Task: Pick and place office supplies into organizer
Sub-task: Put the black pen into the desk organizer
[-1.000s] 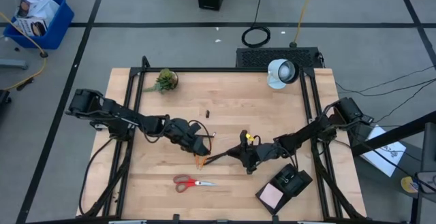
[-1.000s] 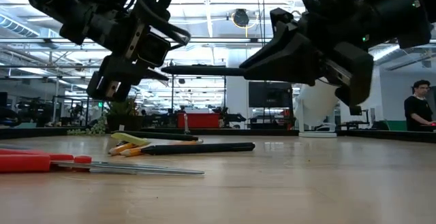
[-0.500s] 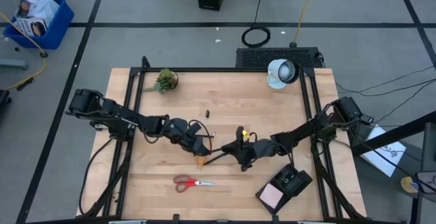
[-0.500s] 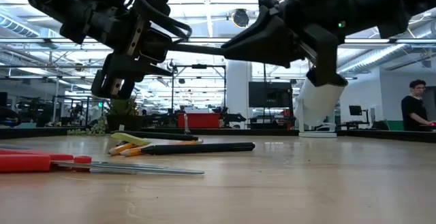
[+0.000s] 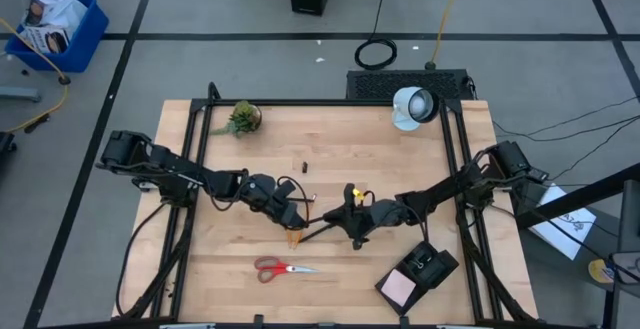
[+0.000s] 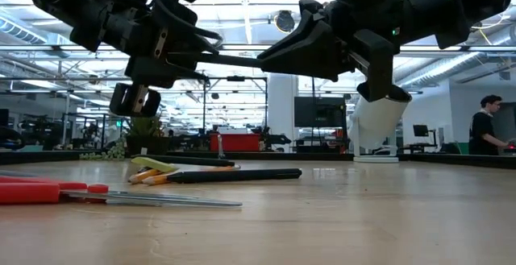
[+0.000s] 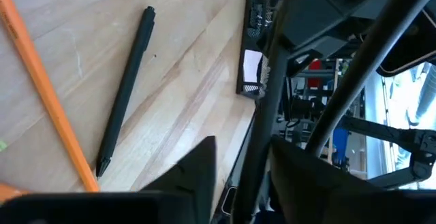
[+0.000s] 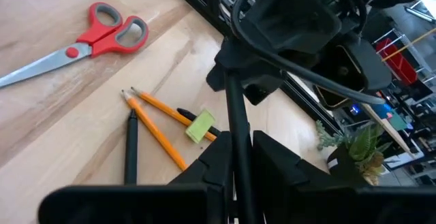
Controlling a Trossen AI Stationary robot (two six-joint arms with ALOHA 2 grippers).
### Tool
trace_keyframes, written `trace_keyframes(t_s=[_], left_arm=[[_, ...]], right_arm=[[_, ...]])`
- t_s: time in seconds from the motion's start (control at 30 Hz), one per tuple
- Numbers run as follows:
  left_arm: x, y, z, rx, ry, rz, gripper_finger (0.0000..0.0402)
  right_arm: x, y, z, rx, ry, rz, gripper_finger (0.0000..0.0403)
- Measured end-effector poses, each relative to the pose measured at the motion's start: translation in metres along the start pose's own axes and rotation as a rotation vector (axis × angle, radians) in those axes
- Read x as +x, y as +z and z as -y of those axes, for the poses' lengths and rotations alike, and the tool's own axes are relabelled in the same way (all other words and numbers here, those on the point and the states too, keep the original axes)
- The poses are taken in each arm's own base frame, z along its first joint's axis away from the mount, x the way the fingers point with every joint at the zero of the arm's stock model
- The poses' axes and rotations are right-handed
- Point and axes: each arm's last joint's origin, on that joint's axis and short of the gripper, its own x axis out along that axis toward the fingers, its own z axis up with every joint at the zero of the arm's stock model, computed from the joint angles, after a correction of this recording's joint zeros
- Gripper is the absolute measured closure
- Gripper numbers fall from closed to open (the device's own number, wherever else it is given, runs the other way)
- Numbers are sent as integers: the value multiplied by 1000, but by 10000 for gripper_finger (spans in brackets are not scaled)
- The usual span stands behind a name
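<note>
**Two arms, one black pen, held in mid-air over the table**

Above the middle of the pale wooden table (image 5: 230,269), the right gripper (image 5: 352,231) is clamped narrowly on a long, thin black pen (image 6: 234,58), held level and well clear of the wood. The pen's free end reaches into the left gripper (image 5: 296,219). The left wrist view shows that gripper's fingers (image 7: 197,169) on either side of the shaft, partly drawn in, but I cannot tell whether they press on it.

This looks to me like a hand-over. To do it well, I would want the left fingers firmly shut on the shaft before the right ones let go, with the pen kept level and no twisting between the arms. The black, compartmented desk organizer (image 5: 418,274) sits at the near right of the table, well apart from the pen, with a pink square sticky-note pad (image 5: 400,287) already in it.

Counted on the table:
- One pair of red-handled scissors (image 5: 278,267), at the near edge, left of centre.
- Two orange-yellow pencils (image 8: 158,134) and two more black pens (image 7: 126,88), lying below the grippers with a small green piece (image 8: 200,126) on them.
- One tiny black bit (image 5: 304,166), farther back.
- One small green potted plant (image 5: 242,118), at the far left.
- One round white lamp (image 5: 411,106), at the far right.
</note>
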Motion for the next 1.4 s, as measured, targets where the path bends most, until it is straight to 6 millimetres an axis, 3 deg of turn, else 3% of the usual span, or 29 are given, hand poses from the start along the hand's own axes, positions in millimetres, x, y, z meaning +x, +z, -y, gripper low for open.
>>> trace_keyframes(t_s=[0.37,0.5,0.77,0.97,1.17,1.4], left_arm=[[0,0,2,93,-18,-9,371],[0,0,2,105,-10,-7,372],[0,-1,-3,154,23,-9,365],[0,1,0,234,8,36,382],[1,0,7,354,-38,91,362],[1,-1,15,498,-78,188,384]], right_arm=[[1,-2,3,30,-11,-6,356],[1,0,5,25,-30,19,340],[-18,27,14,-1,-139,64,305],[-45,45,25,191,-125,177,288],[-71,30,29,423,-150,274,282],[-106,-6,27,692,-223,499,285]])
